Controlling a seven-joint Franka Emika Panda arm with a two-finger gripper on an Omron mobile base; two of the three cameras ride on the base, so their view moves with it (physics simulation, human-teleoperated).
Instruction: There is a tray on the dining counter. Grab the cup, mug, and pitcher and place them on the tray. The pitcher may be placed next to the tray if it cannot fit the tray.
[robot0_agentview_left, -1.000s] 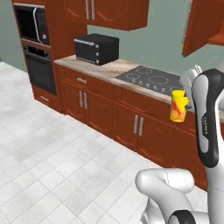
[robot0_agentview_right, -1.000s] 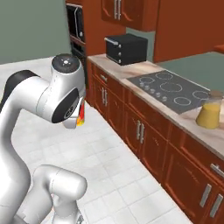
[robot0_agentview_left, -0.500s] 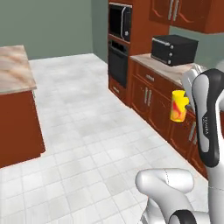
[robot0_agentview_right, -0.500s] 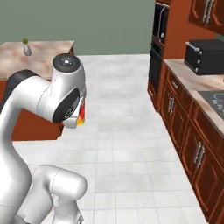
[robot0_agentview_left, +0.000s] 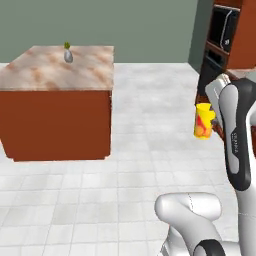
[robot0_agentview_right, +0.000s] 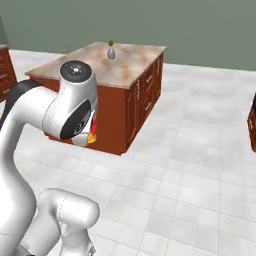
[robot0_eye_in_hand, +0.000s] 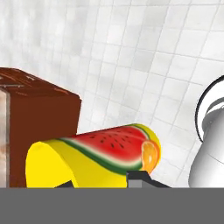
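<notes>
The cup (robot0_agentview_left: 203, 121) is a yellow handleless tumbler with a watermelon and orange picture, held upright in the air over the tiled floor. My gripper (robot0_agentview_left: 207, 119) is shut on it, at the end of the white arm on the right. In the hand view the cup (robot0_eye_in_hand: 98, 158) lies across the bottom, and one dark fingertip (robot0_eye_in_hand: 139, 178) presses against it. From the right base view a sliver of the cup (robot0_agentview_right: 92, 133) peeks out behind the arm's wrist. The tray, mug and pitcher are out of view. Whether the counter ahead is the dining counter, I cannot tell.
A brown island (robot0_agentview_left: 57, 117) with a beige marbled top stands ahead on the left, and a small grey vase (robot0_agentview_left: 68, 55) sits on it. Dark wall ovens in wooden cabinets (robot0_agentview_left: 225, 35) stand at the far right. White tiled floor (robot0_agentview_left: 150, 115) lies open between them.
The whole picture has swung round with the base: the stovetop counter slid out of view and the island came in. The cup stays in the shut gripper, held the same way.
</notes>
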